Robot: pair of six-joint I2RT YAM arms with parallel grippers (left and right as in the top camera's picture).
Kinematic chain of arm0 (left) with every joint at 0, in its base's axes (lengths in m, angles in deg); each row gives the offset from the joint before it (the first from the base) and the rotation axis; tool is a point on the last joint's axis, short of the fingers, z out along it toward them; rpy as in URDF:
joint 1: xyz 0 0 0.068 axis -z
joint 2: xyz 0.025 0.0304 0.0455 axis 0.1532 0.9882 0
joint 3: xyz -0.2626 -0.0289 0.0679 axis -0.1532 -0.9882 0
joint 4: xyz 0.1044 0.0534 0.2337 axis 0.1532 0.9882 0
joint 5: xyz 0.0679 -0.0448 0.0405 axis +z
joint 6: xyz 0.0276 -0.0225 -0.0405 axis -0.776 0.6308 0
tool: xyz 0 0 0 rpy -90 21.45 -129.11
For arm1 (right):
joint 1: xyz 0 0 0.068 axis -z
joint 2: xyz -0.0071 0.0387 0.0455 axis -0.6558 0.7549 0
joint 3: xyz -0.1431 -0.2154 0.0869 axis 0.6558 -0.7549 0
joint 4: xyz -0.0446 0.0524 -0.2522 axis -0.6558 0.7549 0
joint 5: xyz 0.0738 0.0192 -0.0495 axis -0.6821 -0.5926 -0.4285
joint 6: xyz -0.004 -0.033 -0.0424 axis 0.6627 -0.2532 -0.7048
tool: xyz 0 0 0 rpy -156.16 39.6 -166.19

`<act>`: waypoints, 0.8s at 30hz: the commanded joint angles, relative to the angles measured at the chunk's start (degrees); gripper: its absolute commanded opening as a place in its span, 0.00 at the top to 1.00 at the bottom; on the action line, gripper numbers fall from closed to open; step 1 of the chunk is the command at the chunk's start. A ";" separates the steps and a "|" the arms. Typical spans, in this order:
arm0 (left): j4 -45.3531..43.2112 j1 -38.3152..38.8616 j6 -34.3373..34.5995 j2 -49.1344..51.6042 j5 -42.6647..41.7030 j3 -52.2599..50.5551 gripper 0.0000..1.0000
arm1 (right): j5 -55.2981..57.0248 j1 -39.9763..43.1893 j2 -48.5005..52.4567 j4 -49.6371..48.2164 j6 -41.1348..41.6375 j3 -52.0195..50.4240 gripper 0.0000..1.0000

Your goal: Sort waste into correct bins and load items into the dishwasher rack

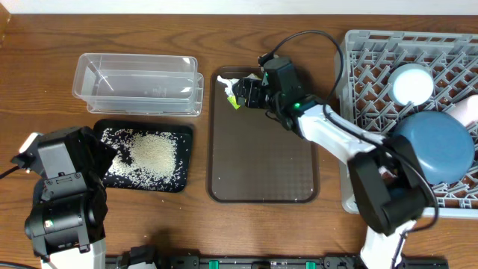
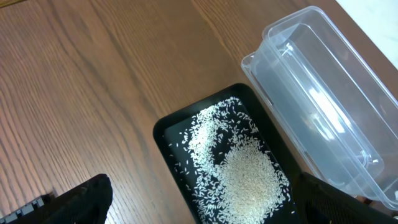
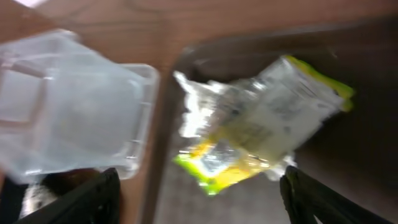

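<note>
Spread wide, the jaws of the R arm (image 1: 328,128) hang over the crumpled wrapper (image 3: 261,124) at the far-left corner of the brown tray (image 1: 261,161), its long axis slanting across the gap; L arm (image 1: 63,190), jaws also spread, is well apart.

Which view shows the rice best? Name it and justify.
The left wrist view: the rice lies close and sharp, single grains distinct. Overhead shows it small, as a pale heap. The right wrist view misses it.

One each: tub (image 1: 134,75), black tray (image 1: 185,149), brown tray (image 1: 261,149), wrapper (image 1: 233,88), rack (image 1: 373,52), dish (image 1: 437,146), bowl (image 1: 412,84)
</note>
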 commanded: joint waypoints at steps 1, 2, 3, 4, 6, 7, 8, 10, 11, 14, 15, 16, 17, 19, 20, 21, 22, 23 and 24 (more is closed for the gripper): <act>0.13 -0.24 0.07 0.00 0.39 0.72 0.06 | 2.08 0.66 2.75 -0.15 1.92 2.56 0.21; 0.13 -0.24 0.09 0.00 0.39 0.72 0.06 | 2.12 0.76 3.17 -0.07 1.92 2.86 0.22; 0.13 -0.24 0.09 0.00 0.39 0.72 0.06 | 2.54 0.90 3.61 -0.07 1.95 2.99 0.22; 0.13 -0.24 0.09 0.00 0.39 0.72 0.06 | 2.89 0.98 3.63 -0.07 2.08 2.99 0.23; 0.13 -0.24 0.09 0.00 0.39 0.72 0.06 | 5.46 1.05 3.65 1.20 3.02 2.99 0.24; 0.13 -0.24 0.07 0.00 0.39 0.72 0.06 | 7.02 1.05 3.65 2.12 3.72 2.99 0.24; 0.13 -0.24 0.09 0.00 0.39 0.72 0.06 | 8.11 1.05 3.65 2.89 4.48 2.99 0.24; 0.13 -0.24 0.07 0.00 0.39 0.72 0.06 | 9.64 1.05 3.78 4.55 5.40 2.99 0.23; 0.13 -0.24 0.09 0.00 0.39 0.72 0.06 | 9.75 1.05 3.80 4.63 5.31 2.99 0.23; 0.13 -0.24 0.07 0.00 0.39 0.72 0.06 | 9.77 1.05 3.80 4.42 5.09 2.99 0.23; 0.13 -0.24 0.07 0.00 0.39 0.72 0.06 | 9.77 1.05 3.80 4.24 5.11 2.99 0.23; 0.13 -0.24 0.09 0.00 0.39 0.72 0.06 | 9.77 1.05 3.80 4.07 5.11 2.99 0.23; 0.13 -0.24 0.09 0.00 0.39 0.72 0.06 | 9.81 1.05 3.80 4.00 5.11 2.99 0.23; 0.13 -0.24 0.09 0.00 0.39 0.72 0.06 | 9.81 1.05 3.87 3.78 5.14 2.99 0.25; 0.13 -0.24 0.09 0.00 0.39 0.72 0.06 | 9.79 1.03 3.98 3.45 5.14 2.99 0.26; 0.13 -0.24 0.09 0.00 0.39 0.72 0.06 | 9.79 1.05 4.04 3.26 5.22 2.99 0.26; 0.13 -0.24 0.07 0.00 0.39 0.72 0.06 | 9.79 1.05 4.28 2.99 5.62 2.99 0.27; 0.13 -0.24 0.09 0.00 0.39 0.72 0.06 | 9.79 1.05 4.55 2.64 6.12 2.99 0.27; 0.13 -0.24 0.07 0.00 0.39 0.72 0.06 | 9.81 1.05 4.92 2.47 6.99 2.99 0.27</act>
